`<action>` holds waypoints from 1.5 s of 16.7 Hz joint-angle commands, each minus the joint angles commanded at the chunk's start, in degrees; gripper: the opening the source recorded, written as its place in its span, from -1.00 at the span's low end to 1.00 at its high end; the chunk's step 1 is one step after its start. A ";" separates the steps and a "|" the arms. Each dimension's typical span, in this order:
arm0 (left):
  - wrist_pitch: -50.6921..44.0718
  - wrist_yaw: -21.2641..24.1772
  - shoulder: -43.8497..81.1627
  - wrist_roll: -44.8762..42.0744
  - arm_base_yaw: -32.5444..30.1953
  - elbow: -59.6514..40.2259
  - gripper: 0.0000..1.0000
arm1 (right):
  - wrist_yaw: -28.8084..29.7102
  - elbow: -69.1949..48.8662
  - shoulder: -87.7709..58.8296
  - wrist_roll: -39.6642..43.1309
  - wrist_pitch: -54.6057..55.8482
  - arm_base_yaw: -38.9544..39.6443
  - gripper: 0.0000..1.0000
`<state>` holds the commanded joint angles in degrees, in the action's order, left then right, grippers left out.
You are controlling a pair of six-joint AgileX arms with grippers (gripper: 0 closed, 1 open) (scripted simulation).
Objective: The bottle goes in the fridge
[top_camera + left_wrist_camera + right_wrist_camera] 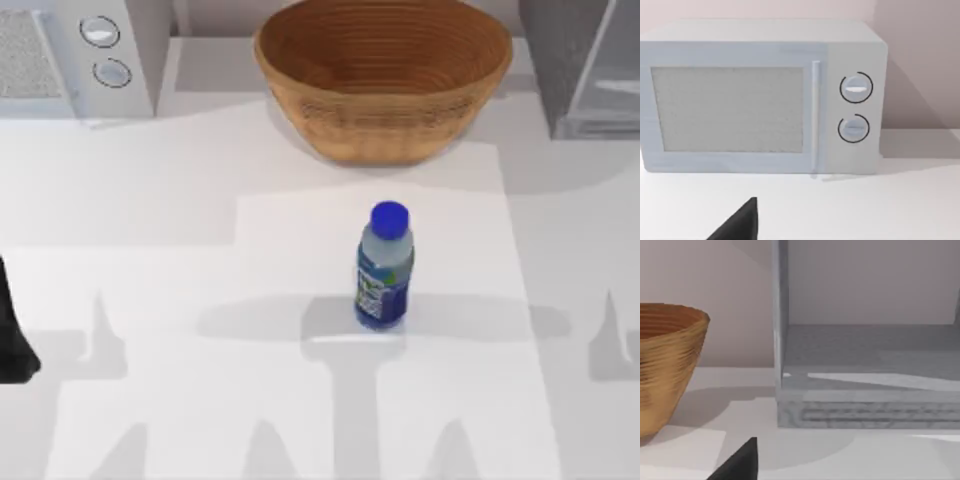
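The bottle (384, 268) stands upright in the middle of the table, clear with a blue cap and a blue label. The fridge (580, 60) is the dark grey speckled box at the back right. In the right wrist view the fridge (870, 370) faces the camera with its grey inside showing. A dark part of my left arm (12, 340) sits at the table's left edge, far from the bottle. A dark tip of my left gripper (740, 225) points toward the white appliance. A dark tip of my right gripper (740, 462) lies low in front of the fridge.
A large woven basket (384, 75) stands at the back centre, just behind the bottle. A white appliance with two round knobs (80, 55) fills the back left corner, also seen as the white appliance (760, 100) in the left wrist view. The basket (665, 365) stands beside the fridge.
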<state>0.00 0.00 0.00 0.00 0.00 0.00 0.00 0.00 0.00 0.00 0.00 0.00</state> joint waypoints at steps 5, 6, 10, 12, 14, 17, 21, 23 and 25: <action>0.00 0.00 0.00 0.00 0.00 0.00 1.00 | -0.64 -0.78 -3.54 -0.09 3.51 1.50 1.00; 0.00 0.00 0.00 0.00 0.00 0.00 1.00 | -0.98 -1.24 -5.95 -0.12 5.82 2.40 1.00; 0.00 0.00 0.00 0.00 0.00 0.00 1.00 | -2.44 -3.53 -21.49 -0.15 19.40 7.14 1.00; 0.00 0.00 0.00 0.00 0.00 0.00 1.00 | -3.16 -4.83 -32.16 -0.10 28.10 9.95 1.00; 0.00 0.00 0.00 0.00 0.00 0.00 1.00 | -3.88 -6.18 -44.05 -0.01 37.60 12.95 1.00; 0.00 0.00 0.00 0.00 0.00 0.00 1.00 | -5.01 -8.26 -63.04 0.15 52.63 17.67 1.00; 0.00 0.00 0.00 0.00 0.00 0.00 1.00 | -6.55 -11.00 -87.73 0.40 72.19 23.82 1.00; 0.00 0.00 0.00 0.00 0.00 0.00 1.00 | -7.33 -12.31 -98.66 0.51 80.91 26.62 1.00; 0.00 0.00 0.00 0.00 0.00 0.00 1.00 | -8.04 -13.53 -108.07 0.59 88.44 29.08 1.00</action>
<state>0.00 0.00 0.00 0.00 0.00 0.00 -8.04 -13.53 -108.07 0.59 88.44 29.08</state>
